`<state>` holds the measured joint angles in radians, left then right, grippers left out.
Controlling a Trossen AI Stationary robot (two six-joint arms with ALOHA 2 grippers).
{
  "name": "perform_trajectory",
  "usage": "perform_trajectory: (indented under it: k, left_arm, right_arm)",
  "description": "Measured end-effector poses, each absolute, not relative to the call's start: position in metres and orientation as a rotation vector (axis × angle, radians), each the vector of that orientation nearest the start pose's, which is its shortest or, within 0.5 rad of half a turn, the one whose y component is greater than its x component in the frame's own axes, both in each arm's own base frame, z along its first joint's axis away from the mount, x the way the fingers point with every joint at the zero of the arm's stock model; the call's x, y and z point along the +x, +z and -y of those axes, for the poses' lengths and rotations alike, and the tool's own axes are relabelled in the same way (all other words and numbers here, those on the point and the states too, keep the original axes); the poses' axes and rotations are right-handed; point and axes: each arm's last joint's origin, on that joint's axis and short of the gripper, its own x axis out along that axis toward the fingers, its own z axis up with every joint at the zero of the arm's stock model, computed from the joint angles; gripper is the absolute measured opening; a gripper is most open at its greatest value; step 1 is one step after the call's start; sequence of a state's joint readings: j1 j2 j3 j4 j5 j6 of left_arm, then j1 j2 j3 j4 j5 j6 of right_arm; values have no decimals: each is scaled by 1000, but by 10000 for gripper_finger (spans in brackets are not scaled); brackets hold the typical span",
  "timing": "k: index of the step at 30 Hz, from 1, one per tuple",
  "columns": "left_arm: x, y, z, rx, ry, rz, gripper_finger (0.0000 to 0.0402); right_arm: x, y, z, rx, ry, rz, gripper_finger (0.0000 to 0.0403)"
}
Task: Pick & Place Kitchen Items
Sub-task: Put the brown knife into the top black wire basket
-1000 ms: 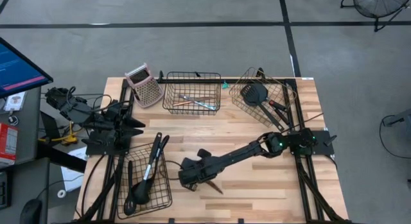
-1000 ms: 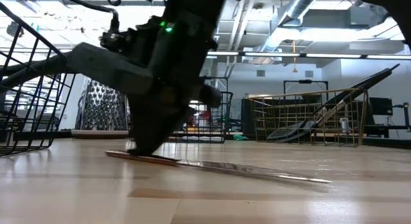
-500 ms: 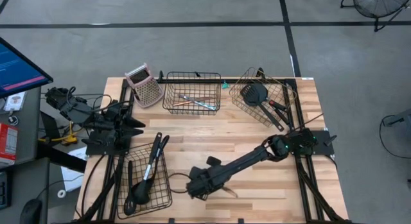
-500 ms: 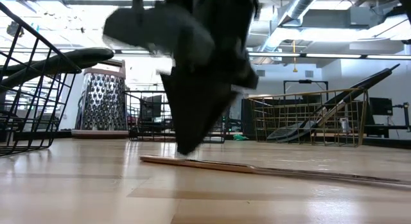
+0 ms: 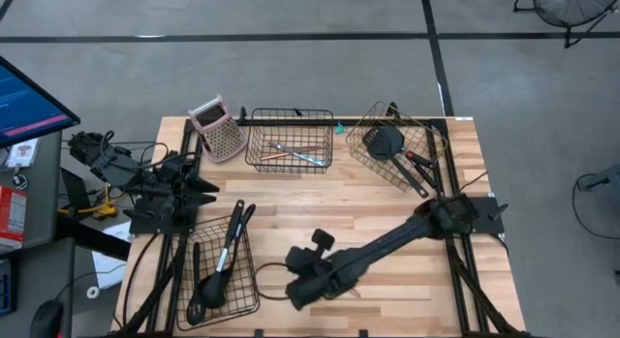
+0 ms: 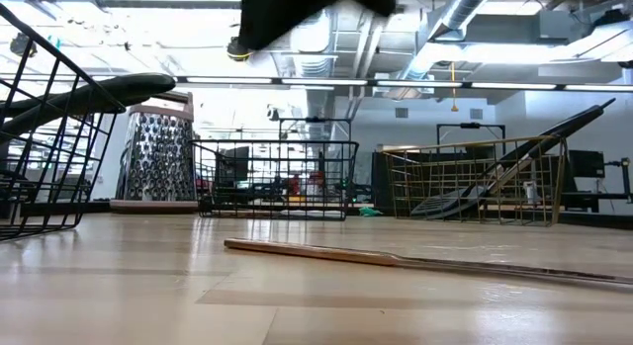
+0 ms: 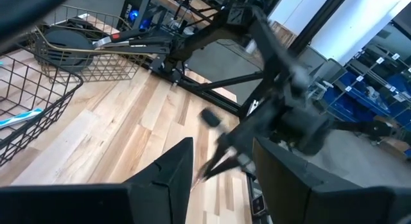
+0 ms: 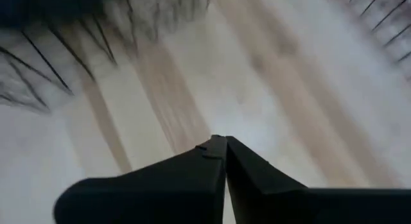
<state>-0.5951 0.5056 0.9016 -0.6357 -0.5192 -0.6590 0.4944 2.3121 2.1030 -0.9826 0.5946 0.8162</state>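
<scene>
While the left tool [image 5: 199, 190] waits at the left edge of the high view with its fingers [image 7: 168, 176] apart and empty, the black basket [image 5: 218, 268] at lower left holds three black utensils [image 5: 225, 253]. At upper left stands the pink-topped grater [image 5: 217, 129]. Right of it, at top centre, a dark wire basket [image 5: 290, 139] holds slim utensils [image 5: 294, 152]. At lower centre, the right tool [image 5: 298, 297] hangs above the tabletop [image 5: 329, 202], fingers pressed together with nothing between them. In the low view a wooden-handled utensil [image 6: 326, 252] lies flat on the boards, apart from that tool. At upper right, a tilted golden basket [image 5: 399, 144] carries a black spatula [image 5: 391, 149] whose handle sticks out over the rim.
</scene>
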Motion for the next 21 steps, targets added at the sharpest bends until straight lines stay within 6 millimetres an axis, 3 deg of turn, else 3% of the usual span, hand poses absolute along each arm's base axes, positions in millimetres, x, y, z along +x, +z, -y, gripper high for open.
perform_trajectory:
  k: [10,16,21]
  left_arm:
    - [76,361,34,-537,-1,-203,151]
    - [82,388,41,-569,-184,7,183]
    - [103,401,56,-430,-210,135,197]
  right_arm:
    - [388,319,-215,141,-418,-716,92]
    - [356,355,-212,85,-428,-665,160]
    - [327,382,-208,58,-429,-628,203]
